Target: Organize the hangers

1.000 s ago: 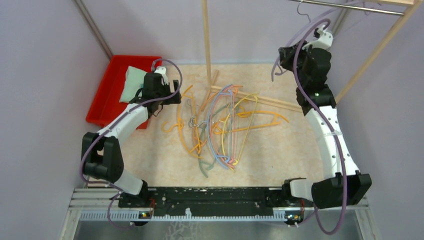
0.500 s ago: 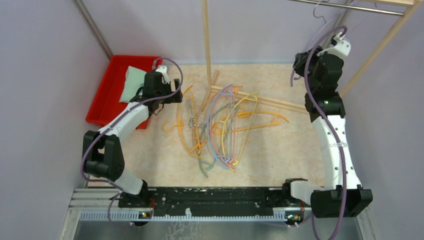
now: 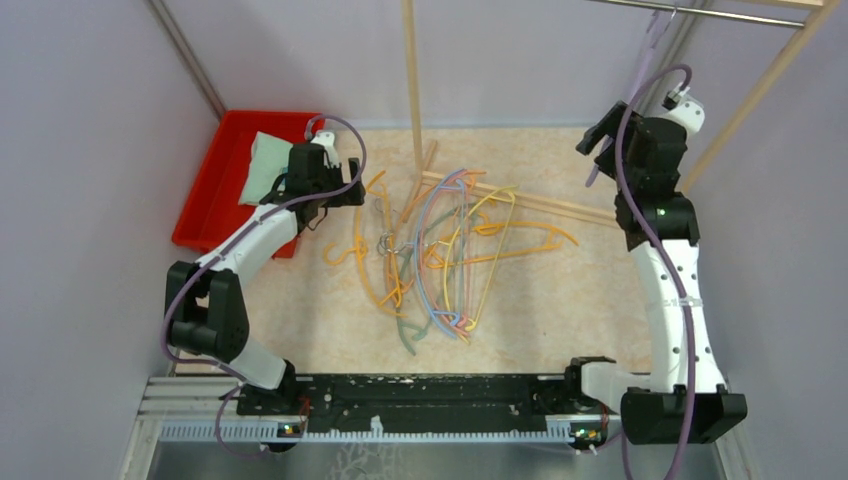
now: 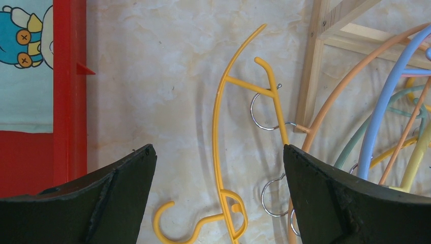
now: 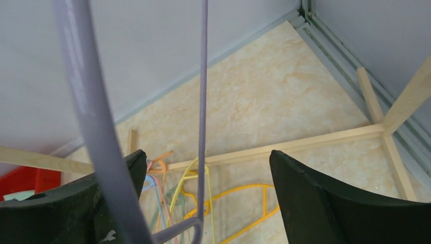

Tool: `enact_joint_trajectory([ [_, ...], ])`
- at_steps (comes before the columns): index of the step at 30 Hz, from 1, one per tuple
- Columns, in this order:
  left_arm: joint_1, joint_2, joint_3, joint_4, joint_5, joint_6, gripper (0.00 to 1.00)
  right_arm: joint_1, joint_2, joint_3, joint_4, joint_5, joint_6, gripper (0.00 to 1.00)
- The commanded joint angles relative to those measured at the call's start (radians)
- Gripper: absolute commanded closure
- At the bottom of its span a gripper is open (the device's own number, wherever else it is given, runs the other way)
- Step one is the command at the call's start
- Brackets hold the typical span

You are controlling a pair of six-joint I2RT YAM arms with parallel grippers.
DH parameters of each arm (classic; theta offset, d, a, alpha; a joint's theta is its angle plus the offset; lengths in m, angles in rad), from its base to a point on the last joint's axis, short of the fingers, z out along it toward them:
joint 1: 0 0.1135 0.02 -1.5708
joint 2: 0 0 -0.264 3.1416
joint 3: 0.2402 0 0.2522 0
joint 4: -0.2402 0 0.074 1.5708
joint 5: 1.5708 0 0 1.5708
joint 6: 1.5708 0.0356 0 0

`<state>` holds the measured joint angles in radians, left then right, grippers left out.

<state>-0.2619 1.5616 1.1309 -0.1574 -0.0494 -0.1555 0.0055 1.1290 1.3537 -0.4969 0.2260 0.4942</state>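
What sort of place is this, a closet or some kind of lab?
Most likely a robotics lab test cell, not a closet: the left arm and right arm are bolted to one rail, plain walls box in the table, and hangers lie piled by a wooden rack.

1. Lavender hanger (image 5: 91, 117): blurred, cut off top and bottom in right wrist view.
2. Its hook (image 3: 657, 14) at the rail (image 3: 740, 12): too small to tell.
3. Cloth (image 3: 262, 158) in red bin (image 3: 200, 205): partly behind left arm (image 3: 255, 235).
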Motion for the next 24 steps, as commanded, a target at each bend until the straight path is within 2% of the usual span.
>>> enact_joint_trajectory([
  [1,0.003,0.003,0.042,0.016,0.008,0.013,0.0,-0.005,-0.093,0.133,-0.029,0.05,-0.049,0.09],
  [8,0.003,0.034,0.07,0.028,0.006,0.002,0.0,-0.006,-0.201,0.204,-0.067,0.094,-0.159,0.04],
  [12,0.003,0.052,0.074,0.034,0.027,-0.018,0.0,-0.005,-0.267,0.195,0.021,0.105,-0.259,0.03],
  [16,0.003,0.062,0.071,0.04,0.034,-0.022,0.0,-0.005,-0.285,0.2,0.108,-0.075,-0.311,0.02],
  [18,0.003,0.067,0.069,0.043,0.034,-0.022,0.0,-0.005,-0.261,0.222,0.118,-0.235,-0.315,0.04],
  [21,0.003,0.074,0.069,0.044,0.032,-0.02,0.0,-0.003,-0.211,0.226,0.13,-0.435,-0.29,0.12],
  [24,0.003,0.078,0.07,0.046,0.023,-0.015,0.0,0.012,-0.156,0.231,0.115,-0.554,-0.256,0.2],
])
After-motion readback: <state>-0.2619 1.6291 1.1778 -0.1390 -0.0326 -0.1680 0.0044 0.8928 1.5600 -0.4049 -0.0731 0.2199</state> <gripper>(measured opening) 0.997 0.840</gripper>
